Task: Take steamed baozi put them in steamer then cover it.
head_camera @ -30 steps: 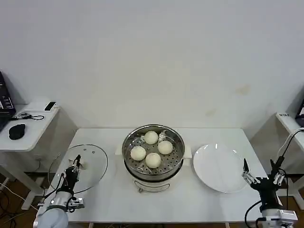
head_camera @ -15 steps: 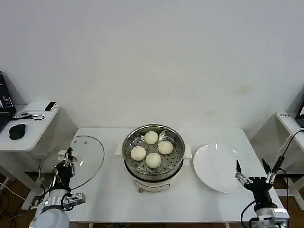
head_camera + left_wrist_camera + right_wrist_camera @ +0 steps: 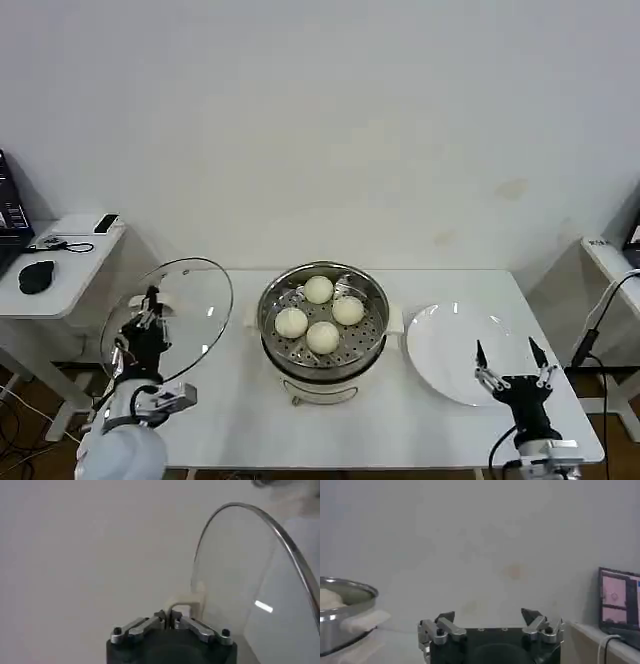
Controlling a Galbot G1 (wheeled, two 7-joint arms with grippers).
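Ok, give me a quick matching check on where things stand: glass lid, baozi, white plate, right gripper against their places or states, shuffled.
Things:
1. glass lid
2. steamed baozi
3. white plate
4. right gripper

States:
A. open, in the air by the right side of the plate
B. on the perforated tray inside the steamer
C. lifted and tilted, held by its knob in the left gripper
D. bare, flat on the table right of the steamer

Pairs: 1-C, 2-B, 3-D, 4-A
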